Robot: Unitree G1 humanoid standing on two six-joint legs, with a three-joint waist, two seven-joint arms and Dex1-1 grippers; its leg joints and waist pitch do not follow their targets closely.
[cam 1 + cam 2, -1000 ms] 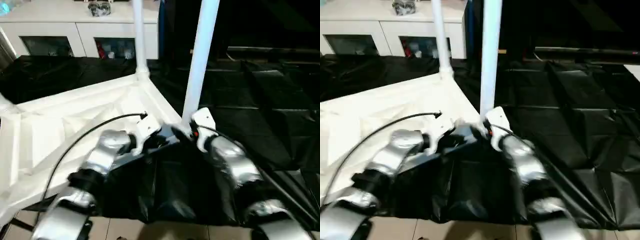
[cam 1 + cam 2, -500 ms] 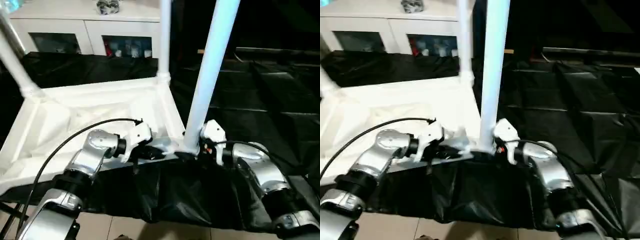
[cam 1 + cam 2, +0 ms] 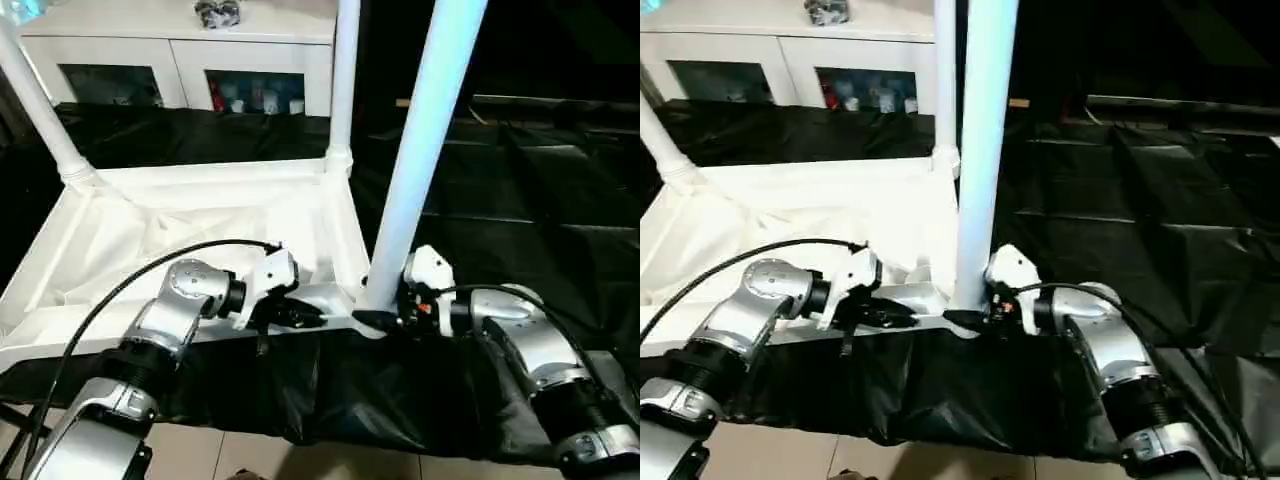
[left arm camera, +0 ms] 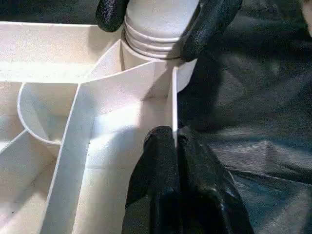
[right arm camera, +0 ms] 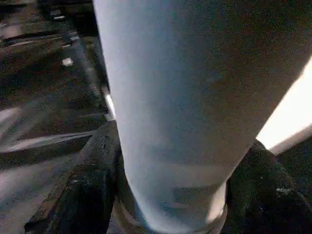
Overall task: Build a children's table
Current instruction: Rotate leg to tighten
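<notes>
Children's table (image 3: 200,215) lies upside down on a black-covered surface (image 3: 520,210), its ribbed underside facing up, taking the centre-left of the head view. Three white legs stand upright from its corner sockets: one at 11 o'clock (image 3: 40,115), one at 12 o'clock (image 3: 345,80), and the nearest leg (image 3: 425,150) rising from the near right corner, just right of centre.

Right end effector (image 3: 385,318) is clamped on the base of that nearest leg; in the left wrist view its two black fingers (image 4: 209,22) sit on either side of the ribbed collar, just above the socket. In the right wrist view the leg stands between the two dark fingers (image 5: 85,185).

Left end effector (image 4: 173,139), at 9 o'clock from the leg, pinches the thin white wall of the table's near edge, fingertips pressed together on it just beside the corner socket.

White cabinet (image 3: 180,60) with glass doors stands beyond the surface at 12 o'clock.
</notes>
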